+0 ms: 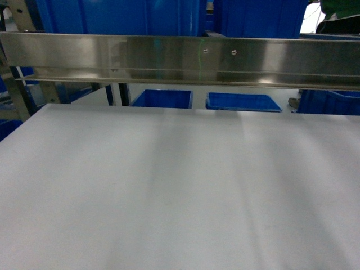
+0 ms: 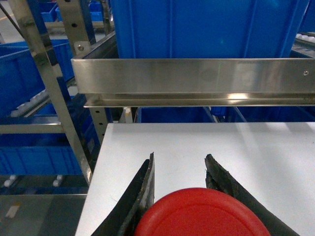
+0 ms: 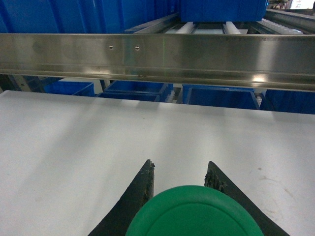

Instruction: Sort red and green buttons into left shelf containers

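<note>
Red button (image 2: 202,214) at the bottom centre of the left wrist view, only its round cap showing, clasped between the two black fingers (image 2: 140,196) of the left gripper (image 2: 179,164); green button (image 3: 194,211) at the bottom centre of the right wrist view, likewise only the cap in sight, clenched by the right gripper (image 3: 178,169) between its dark fingers (image 3: 142,189); both held above the white table (image 1: 180,191), which fills the lower two thirds of the head view; neither gripper nor button in sight in that head view. Beyond the table's far edge, a steel rail (image 1: 180,59) across the upper frame; above and behind it, large blue tubs (image 2: 206,29) at the top of each view; more blue bins (image 1: 163,98) below the rail, upper centre; metal shelf uprights (image 2: 47,83) at the left of the left wrist view.
</note>
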Robot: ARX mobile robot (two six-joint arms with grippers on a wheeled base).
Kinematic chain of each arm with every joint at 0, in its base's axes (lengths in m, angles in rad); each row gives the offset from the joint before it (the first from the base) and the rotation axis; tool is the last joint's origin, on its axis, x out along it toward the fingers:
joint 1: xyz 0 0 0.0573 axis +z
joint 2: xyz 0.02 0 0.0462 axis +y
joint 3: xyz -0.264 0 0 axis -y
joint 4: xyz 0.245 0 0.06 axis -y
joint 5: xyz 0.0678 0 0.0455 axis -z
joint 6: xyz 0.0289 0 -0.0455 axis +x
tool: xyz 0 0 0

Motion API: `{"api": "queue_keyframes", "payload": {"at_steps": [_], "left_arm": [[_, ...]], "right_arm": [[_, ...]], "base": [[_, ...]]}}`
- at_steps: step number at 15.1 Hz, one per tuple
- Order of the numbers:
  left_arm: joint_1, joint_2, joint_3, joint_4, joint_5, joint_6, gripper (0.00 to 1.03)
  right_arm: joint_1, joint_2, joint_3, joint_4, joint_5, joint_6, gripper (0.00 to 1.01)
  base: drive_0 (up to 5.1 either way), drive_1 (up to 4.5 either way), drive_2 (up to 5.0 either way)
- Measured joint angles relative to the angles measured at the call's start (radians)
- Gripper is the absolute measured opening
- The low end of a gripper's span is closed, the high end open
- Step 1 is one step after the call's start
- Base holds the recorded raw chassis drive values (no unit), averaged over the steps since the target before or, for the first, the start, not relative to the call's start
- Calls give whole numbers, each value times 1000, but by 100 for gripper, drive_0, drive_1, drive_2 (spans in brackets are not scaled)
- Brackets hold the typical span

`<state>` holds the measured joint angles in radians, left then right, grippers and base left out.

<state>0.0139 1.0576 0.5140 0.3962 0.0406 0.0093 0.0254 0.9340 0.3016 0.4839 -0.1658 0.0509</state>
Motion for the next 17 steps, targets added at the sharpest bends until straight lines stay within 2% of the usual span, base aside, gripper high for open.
{"api": "queue_keyframes", "payload": {"at_steps": [17], "left_arm": [[1, 0, 1, 2, 0, 1, 29]], "right_arm": [[0, -2, 0, 3, 0, 0, 28]], "base": [[-488, 153, 328]]}}
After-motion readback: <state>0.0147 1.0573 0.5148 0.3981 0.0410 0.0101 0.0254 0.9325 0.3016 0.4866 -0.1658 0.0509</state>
